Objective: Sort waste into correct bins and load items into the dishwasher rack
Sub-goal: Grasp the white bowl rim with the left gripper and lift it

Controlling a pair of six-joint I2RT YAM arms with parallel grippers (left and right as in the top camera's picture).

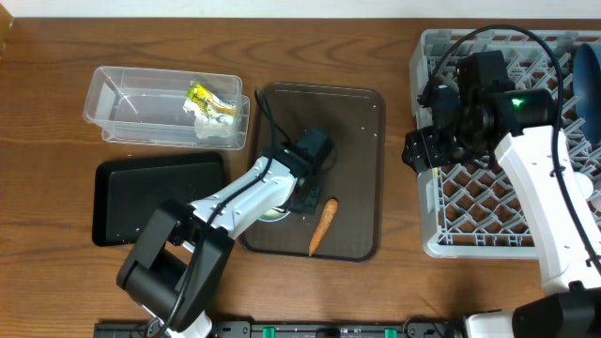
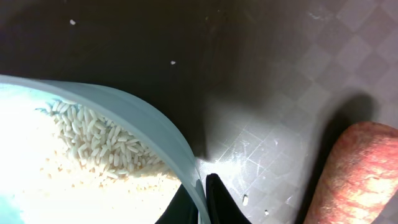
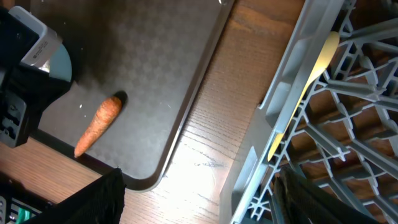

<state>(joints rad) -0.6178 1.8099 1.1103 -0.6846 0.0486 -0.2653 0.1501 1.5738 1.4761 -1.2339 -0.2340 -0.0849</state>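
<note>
My left gripper point(image 1: 302, 192) is over the dark brown tray point(image 1: 362, 122), shut on the rim of the small light-blue cup point(image 2: 143, 127); one finger is inside the cup, the other outside. Loose white rice grains point(image 2: 93, 143) lie in the cup. An orange carrot point(image 1: 323, 226) rests on the tray just right of that gripper. My right gripper point(image 3: 199, 199) hangs open and holds nothing, above the left edge of the grey dishwasher rack point(image 1: 488, 216). A pale yellow spoon point(image 3: 311, 81) lies in the rack.
At the back left, the clear tub point(image 1: 122, 103) holds a crumpled white tissue point(image 1: 208, 124) and a yellow-green wrapper point(image 1: 202, 94). The black bin point(image 1: 150, 197) sits in front of the tub. A blue plate point(image 1: 587, 89) stands in the rack's far right side. A few stray grains dot the tray.
</note>
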